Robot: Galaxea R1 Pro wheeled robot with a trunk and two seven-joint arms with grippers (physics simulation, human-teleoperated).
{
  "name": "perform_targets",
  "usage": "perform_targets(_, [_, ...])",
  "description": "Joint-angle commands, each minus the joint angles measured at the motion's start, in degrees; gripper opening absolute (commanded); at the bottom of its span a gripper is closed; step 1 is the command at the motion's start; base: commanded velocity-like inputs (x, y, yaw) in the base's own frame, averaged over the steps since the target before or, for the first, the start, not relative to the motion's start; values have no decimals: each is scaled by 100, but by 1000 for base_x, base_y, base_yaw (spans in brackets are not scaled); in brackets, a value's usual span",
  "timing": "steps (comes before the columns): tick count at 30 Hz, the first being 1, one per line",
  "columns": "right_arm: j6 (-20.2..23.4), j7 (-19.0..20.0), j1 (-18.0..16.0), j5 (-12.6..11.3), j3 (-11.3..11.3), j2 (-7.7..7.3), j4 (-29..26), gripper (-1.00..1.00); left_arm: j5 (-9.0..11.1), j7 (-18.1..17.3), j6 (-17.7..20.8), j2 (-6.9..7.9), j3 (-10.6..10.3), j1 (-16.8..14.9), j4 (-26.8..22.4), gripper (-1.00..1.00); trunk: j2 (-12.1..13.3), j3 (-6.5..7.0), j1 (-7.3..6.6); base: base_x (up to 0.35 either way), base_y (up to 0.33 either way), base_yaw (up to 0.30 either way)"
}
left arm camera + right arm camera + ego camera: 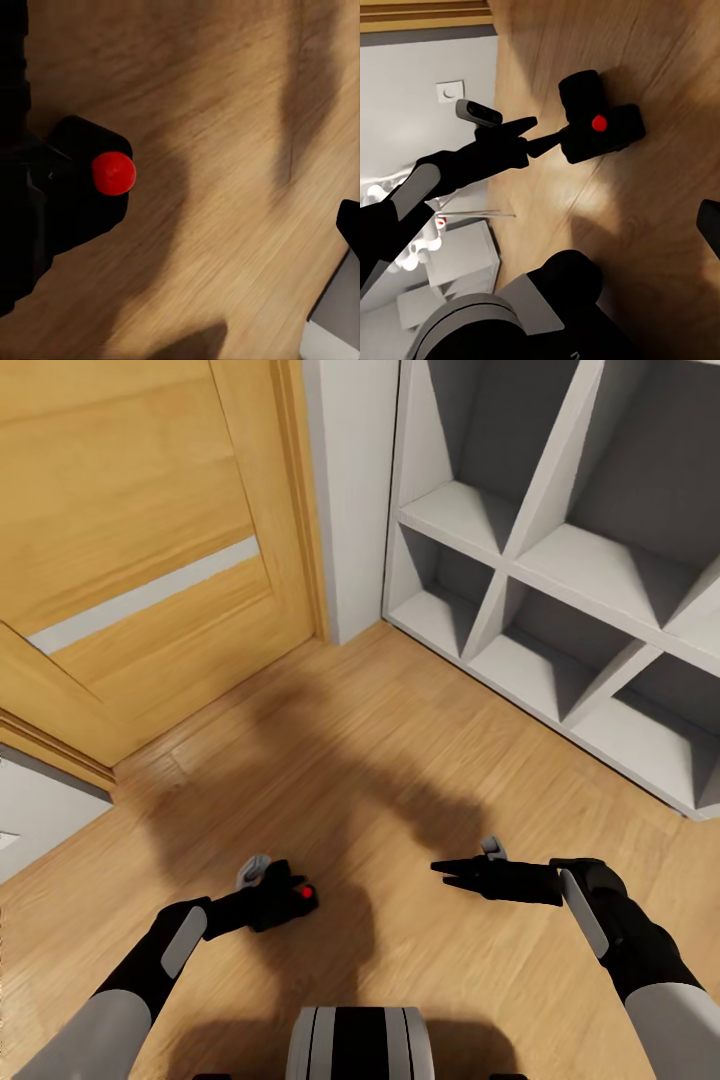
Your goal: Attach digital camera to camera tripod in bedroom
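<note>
Robot on light wood floor [400,760], facing a corner. Landmark: white cubby shelf [560,560] with diagonal dividers, standing on the floor. Wooden door [140,550] with a pale grey stripe sits close to the shelf, a white wall section [350,490] between them.

Left gripper [285,890] held low over the floor, on the door side of the shelf, well apart from it. Its fingers closed on the digital camera [290,895]: small black box, round red button [307,892] up. Left wrist view: camera body [82,187] black against floor, red button [114,173] clear, dark fingers merge with camera so the contact line is hard to tell. Right wrist view: left arm [457,169] reaches across, camera [600,127] at its tip, red button [598,123] visible, floor under it.

Right gripper [450,872] hovers over the floor nearer the shelf than the left one, pointing toward the camera, apart from it. Fingers look slightly open, nothing between them.

Robot base [360,1040] sits between the two arms. Arm shadows fall on the floor.
</note>
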Motion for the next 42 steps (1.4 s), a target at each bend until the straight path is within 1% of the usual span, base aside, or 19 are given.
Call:
perform_targets(1, [20,24,-2,14,-5,0,-2,100,20,-8,39,-2,13,-2,0,100,-1,-3,-1,0,158,0])
perform_targets(6, [20,34,-2,2,-5,0,-10,100,22,-8,39,-3,13,-2,-49,100,-1,-3,-1,0,258,0])
perform_targets(13, [-266,39,-2,23,-5,-21,-3,100,22,-8,41,-3,13,-2,-90,100,-1,-3,-1,0,282,0])
perform_targets(25, [-327,-78,-2,31,22,-35,42,100,24,-15,36,-3,8,-2,-69,100,-1,-3,-1,-5,18,-195])
perform_targets(32, [-328,-182,-2,31,29,-28,30,100,19,-17,36,11,4,-2,-51,100,-1,-3,-1,-142,115,-30])
perform_targets(42, [-337,-329,-1,21,-6,5,0,100,0,8,21,23,4,-2,-14,100,-1,-3,-1,-23,18,-3])
